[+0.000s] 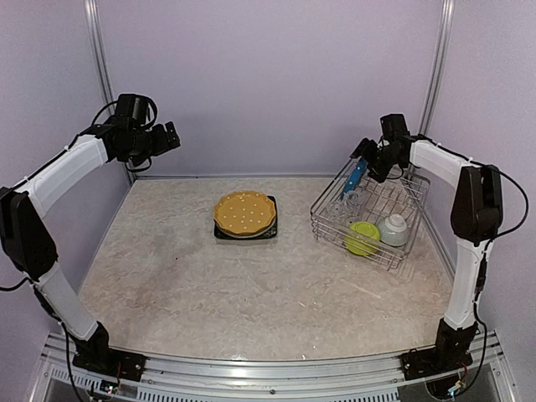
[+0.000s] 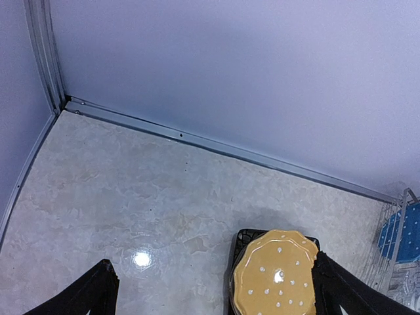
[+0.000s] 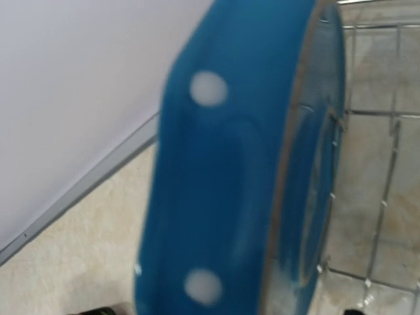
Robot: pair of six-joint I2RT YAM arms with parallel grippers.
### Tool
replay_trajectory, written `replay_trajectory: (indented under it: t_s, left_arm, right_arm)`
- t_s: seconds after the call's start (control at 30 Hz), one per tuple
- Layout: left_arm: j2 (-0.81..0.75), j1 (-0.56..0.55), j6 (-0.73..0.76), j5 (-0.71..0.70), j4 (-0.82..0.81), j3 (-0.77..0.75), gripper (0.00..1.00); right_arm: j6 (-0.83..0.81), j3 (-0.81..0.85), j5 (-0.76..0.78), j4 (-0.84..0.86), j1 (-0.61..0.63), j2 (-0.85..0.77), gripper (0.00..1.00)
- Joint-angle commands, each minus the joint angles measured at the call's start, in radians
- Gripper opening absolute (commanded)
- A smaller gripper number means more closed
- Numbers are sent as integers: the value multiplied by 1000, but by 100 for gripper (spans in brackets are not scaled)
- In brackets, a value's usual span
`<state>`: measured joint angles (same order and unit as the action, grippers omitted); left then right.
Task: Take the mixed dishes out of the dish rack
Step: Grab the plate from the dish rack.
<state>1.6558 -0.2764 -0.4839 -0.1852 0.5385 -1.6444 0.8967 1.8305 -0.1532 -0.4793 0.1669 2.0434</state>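
The blue white-dotted ceramic plate [image 3: 230, 164] stood on edge in the far left corner of the silver wire-mesh dish rack [image 1: 322, 224], with the right gripper [image 1: 366, 161] at its rim; those jaws had not yet clamped on it. A shallow bite might drop it onto the clear glasses [image 1: 344, 203] just beside it. The left wrist view showed the left gripper [image 2: 214, 266] with its jaws spread wide.

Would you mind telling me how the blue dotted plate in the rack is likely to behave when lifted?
The blue dotted plate looks rigid and glossy, so probably slippery. Standing on edge in the dish rack, it may tip once freed and could chip if dropped.
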Motion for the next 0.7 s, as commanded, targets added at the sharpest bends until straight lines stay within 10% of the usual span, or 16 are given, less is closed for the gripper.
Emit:
replay_trajectory:
  t_s: [0.0, 0.67]
  left_arm:
    - [-14, 1, 21, -7, -18, 9, 99]
    - [-12, 21, 38, 10, -27, 19, 99]
  right_arm:
    - [16, 45, -12, 21, -11, 50, 84]
    - [15, 65, -11, 90, -21, 132, 75]
